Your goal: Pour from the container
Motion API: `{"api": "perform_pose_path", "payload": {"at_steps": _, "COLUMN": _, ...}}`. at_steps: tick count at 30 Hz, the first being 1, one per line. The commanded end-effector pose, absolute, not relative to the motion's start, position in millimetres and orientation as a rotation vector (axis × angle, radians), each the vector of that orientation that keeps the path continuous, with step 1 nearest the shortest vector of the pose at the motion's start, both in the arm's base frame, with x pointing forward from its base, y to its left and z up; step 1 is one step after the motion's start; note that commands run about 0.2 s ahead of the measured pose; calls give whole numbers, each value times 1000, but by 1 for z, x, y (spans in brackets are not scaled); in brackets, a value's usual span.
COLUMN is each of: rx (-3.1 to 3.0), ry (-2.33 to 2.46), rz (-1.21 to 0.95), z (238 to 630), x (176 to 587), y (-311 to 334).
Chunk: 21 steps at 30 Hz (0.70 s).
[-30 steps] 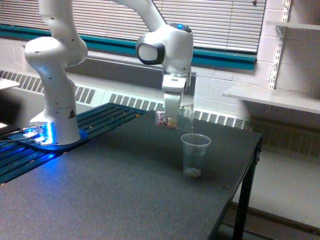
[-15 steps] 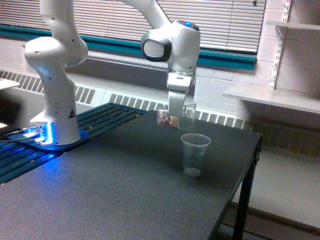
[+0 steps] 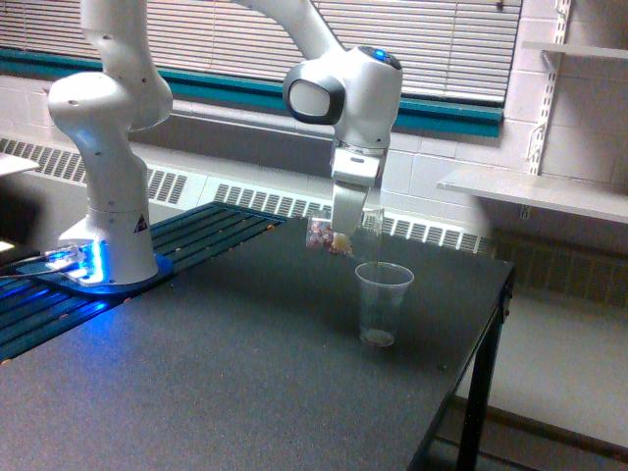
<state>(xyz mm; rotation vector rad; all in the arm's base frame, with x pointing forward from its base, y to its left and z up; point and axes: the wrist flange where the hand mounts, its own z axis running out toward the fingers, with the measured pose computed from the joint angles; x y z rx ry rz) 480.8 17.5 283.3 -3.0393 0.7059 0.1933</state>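
My gripper (image 3: 348, 234) is shut on the container (image 3: 329, 236), a small clear cup with pinkish-brown and pale bits inside. The container lies tipped on its side in the air, its closed end toward the exterior view's left and its mouth toward the right. It hangs just above and to the left of the rim of a clear ribbed drinking cup (image 3: 382, 303) that stands upright on the dark table (image 3: 245, 373). A few bits lie at the bottom of that cup.
The arm's white base (image 3: 110, 235) stands at the exterior view's left on a blue-lit plate. The table's right edge (image 3: 491, 324) drops off near the cup. A wall shelf (image 3: 535, 191) sits to the right, and a radiator runs along the back wall.
The gripper has risen a little with the container. The standing cup has not moved.
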Motion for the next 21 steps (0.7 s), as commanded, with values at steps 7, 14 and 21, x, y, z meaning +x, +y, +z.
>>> {"api": "perform_pose_path", "payload": {"at_steps": 7, "rx": -3056, "ry": 708, "rz": 236, "z": 286, "x": 488, "y": 15}}
{"api": "perform_pose_path", "payload": {"at_steps": 14, "rx": -3068, "ry": 699, "rz": 270, "z": 284, "x": 491, "y": 14}}
{"api": "perform_pose_path", "payload": {"at_steps": 21, "rx": -3074, "ry": 692, "rz": 312, "z": 282, "x": 495, "y": 12}}
